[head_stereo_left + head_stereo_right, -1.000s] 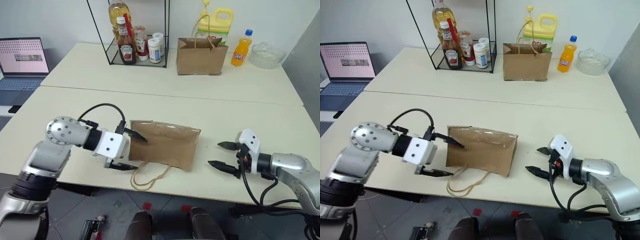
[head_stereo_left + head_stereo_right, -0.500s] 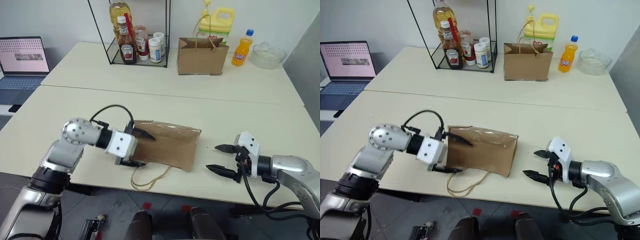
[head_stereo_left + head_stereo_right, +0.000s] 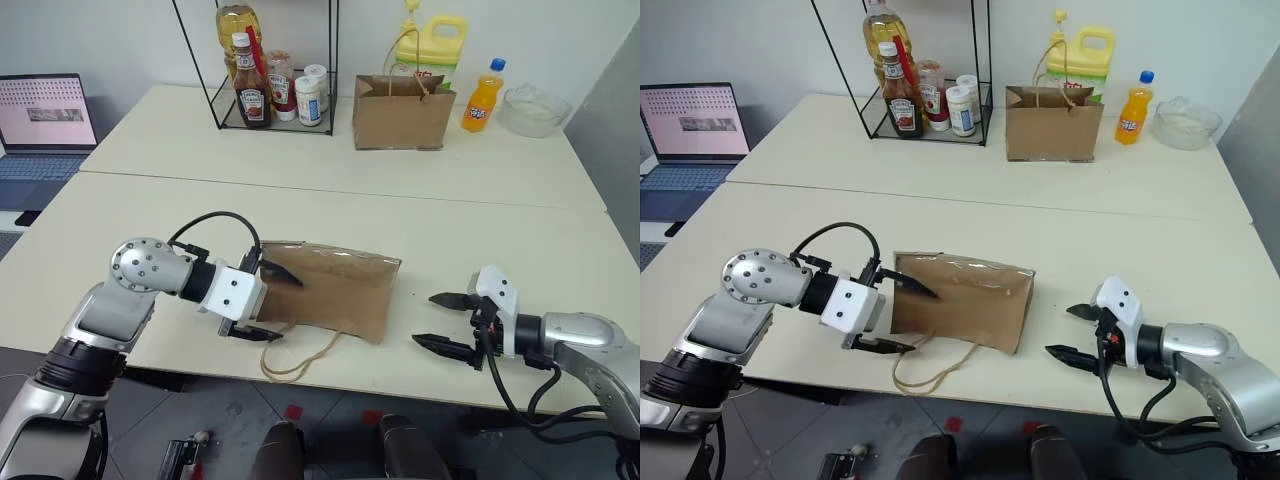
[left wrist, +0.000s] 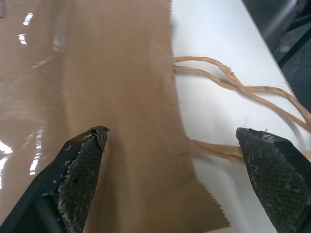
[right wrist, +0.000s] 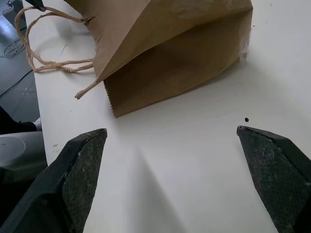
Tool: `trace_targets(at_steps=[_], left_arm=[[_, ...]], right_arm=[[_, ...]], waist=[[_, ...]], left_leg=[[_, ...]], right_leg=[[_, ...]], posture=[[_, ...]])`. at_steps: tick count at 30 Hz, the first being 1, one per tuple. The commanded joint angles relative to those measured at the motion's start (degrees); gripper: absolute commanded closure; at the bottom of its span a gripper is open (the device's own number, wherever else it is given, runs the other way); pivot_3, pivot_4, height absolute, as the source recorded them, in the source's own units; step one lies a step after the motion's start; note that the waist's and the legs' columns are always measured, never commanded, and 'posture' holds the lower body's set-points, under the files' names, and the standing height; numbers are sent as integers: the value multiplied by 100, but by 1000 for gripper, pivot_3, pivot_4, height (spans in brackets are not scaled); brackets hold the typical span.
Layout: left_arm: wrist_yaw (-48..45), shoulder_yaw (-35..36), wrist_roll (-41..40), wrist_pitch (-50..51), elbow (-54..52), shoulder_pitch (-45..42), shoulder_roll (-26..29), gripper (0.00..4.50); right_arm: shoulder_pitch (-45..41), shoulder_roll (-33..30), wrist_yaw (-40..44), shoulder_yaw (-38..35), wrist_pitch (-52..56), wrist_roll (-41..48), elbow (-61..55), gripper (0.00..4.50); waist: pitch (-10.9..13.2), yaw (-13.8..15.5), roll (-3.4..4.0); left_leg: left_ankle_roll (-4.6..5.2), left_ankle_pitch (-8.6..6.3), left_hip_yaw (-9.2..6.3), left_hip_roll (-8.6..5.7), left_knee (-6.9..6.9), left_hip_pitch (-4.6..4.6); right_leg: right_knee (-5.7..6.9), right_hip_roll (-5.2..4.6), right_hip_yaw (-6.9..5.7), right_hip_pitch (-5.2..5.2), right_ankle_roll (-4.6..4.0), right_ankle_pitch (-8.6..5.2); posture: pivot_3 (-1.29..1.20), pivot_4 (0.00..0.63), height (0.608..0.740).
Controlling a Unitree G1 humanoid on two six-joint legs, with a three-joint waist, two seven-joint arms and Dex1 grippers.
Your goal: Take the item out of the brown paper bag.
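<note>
Left gripper (image 3: 262, 303), jaws spread, has drawn slightly back at the flat, creased brown paper bag (image 3: 335, 290); right gripper (image 3: 440, 320) open, unmoved.

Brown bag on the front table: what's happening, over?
Both grippers open: left gripper at the bag's corner, right gripper apart. Brown paper bag lying flat. Item unseen. Nothing blocking.

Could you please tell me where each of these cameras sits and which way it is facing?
Left and right eye views: on the head, looking forward and down over the table; both arms show.
Left wrist view: on the left hand, looking along its open fingers at the brown paper bag.
Right wrist view: on the right hand, open, facing the bag's side.
Shared: all four show the bag and its string handles.
</note>
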Motion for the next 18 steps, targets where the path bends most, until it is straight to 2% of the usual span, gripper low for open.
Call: trace_targets(at_steps=[1,9,14,18], left_arm=[[38,123,-65,-50,53,-151,71,0],[-21,222,-187,242,222,-493,171,0],[-103,214,-307,214,-122,-100,361,0],[-29,207,-261,119,-243,116,310,0]], right_arm=[[38,-98,89,-129,-102,85,-71,14],[137,-97,97,-100,-141,78,-86,14],[179,-84,80,-95,-167,74,-87,14],[183,-84,64,-95,-182,75,-82,14]], waist=[[0,6,0],[0,-6,0],[0,-6,0],[0,7,0]], left_leg=[[0,0,-1,0,0,0],[0,0,0,0,0,0],[0,0,1,0,0,0],[0,0,0,0,0,0]], right_leg=[[0,0,-1,0,0,0],[0,0,0,0,0,0],[0,1,1,-1,0,0],[0,0,0,0,0,0]], posture=[[0,150,740],[0,150,740],[0,150,740],[0,150,740]])
